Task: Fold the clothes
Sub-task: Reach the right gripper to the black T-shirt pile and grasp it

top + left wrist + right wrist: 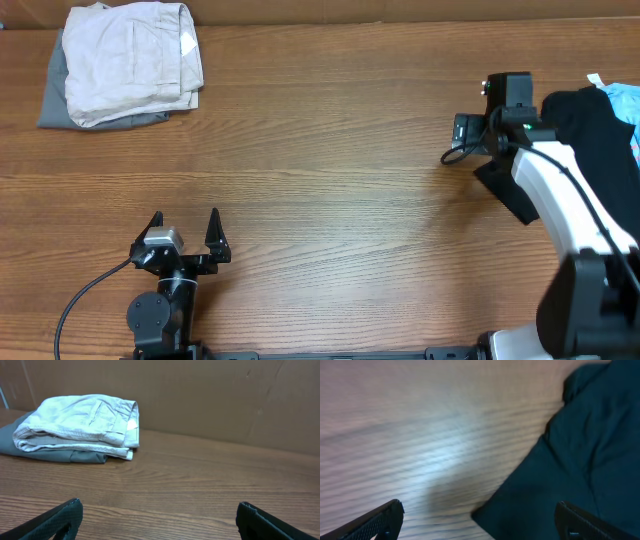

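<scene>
Clothes are lying in two places on the wooden table (pixel 330 150). We are taking the folded cream garment (pixel 130 60) as our mark: it is sitting on top of a folded grey garment (pixel 52 105), whose edge is peeking out along the cream garment's left and front sides. Out from the cream garment toward our base, and well apart from it, we are holding the left gripper (pixel 186 222) over bare wood, its two fingers standing wide apart with nothing between them. Far across the table from the cream garment, at the opposite side, the black garment (pixel 590 130) is lying crumpled, with a pale blue item (pixel 625 105) just beyond it. We are hovering the right gripper (pixel 479 512) there, fingers spread wide and gripping nothing, while the black garment's edge is showing beneath and between them. The right wrist view is coming through blurred, so we are not making out whether those fingers are touching the fabric.
</scene>
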Tool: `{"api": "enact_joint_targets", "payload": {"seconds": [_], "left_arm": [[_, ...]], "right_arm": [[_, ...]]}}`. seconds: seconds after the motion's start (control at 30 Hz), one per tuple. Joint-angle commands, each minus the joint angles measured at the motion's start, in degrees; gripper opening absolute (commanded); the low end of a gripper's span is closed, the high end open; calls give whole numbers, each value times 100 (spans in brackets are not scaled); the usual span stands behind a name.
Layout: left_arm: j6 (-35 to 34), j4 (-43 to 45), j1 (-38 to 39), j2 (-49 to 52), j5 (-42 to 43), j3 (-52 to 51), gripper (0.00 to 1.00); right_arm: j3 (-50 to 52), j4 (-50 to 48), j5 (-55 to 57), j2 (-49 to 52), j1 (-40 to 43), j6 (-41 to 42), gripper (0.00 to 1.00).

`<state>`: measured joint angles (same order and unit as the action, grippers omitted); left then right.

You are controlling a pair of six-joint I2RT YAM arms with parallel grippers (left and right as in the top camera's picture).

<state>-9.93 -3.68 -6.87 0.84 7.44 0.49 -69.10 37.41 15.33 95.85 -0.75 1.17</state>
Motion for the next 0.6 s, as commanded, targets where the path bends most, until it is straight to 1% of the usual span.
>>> {"api": "enact_joint_targets", "payload": {"seconds": [0.0,0.07,0.13,0.33,0.57], "left_arm": [[114,-15,-26,-59,-57,-22,100],[114,-15,-26,-59,-57,-22,100],[114,-15,-26,-59,-57,-22,100],[114,-15,-26,-59,-57,-22,100],[114,-15,-26,-59,-57,-22,100]], "right_arm": [[-155,120,105,520,256,-144,96],[-153,245,37,796,352,-142,86],[-151,321,-46,916,396,-140,79],[-142,343,-494,1040,400,-144,72],[-7,317,-619,1113,400,-142,71]]}}
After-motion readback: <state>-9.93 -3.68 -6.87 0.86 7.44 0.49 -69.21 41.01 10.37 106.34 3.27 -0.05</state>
